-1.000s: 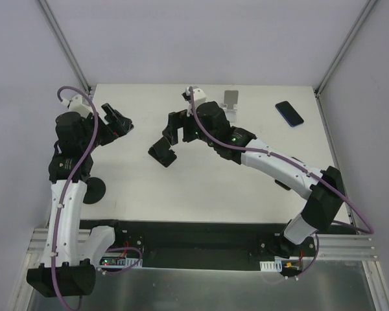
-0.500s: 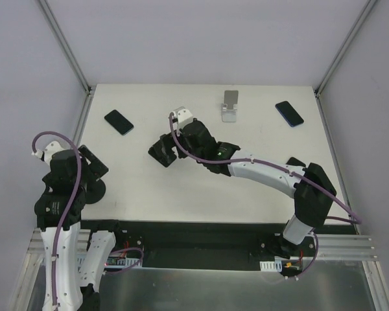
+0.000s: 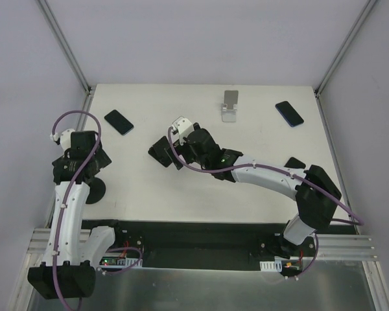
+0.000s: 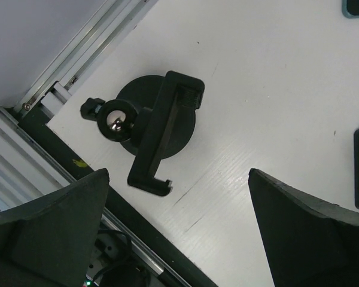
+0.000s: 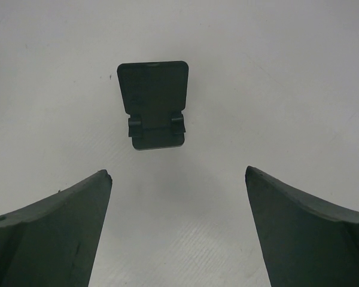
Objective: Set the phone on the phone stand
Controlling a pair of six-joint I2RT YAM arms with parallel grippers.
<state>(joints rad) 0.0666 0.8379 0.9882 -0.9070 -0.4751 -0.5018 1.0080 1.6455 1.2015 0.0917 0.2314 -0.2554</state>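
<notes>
A: Where is the phone?
B: A flat, dark, rectangular phone (image 3: pixel 118 122) lies on the matte white bench (image 3: pixel 181 194), back left, well apart from the bent silver stand (image 3: pixel 230 107).
A: The end effectors?
B: The left end effector (image 4: pixel 176 173) and right end effector (image 5: pixel 178 173) both have their black wedge fingers spread apart.

Table: a white, matte, rectangular tabletop (image 3: pixel 201 194) is filling the middle of the enclosure.
Walls: plain pale grey panels (image 3: pixel 201 39) are closing in three sides.
Frame: slim aluminium struts (image 3: pixel 65 42) are slanting up from the far corners.
Near edge: a black strip (image 3: pixel 201 236) is running between ribbed aluminium rails (image 3: pixel 350 249).
Floor: a dull grey metal sheet (image 3: pixel 201 291) is catching a soft sheen.
Light: it is falling evenly, leaving only faint shadows.
</notes>
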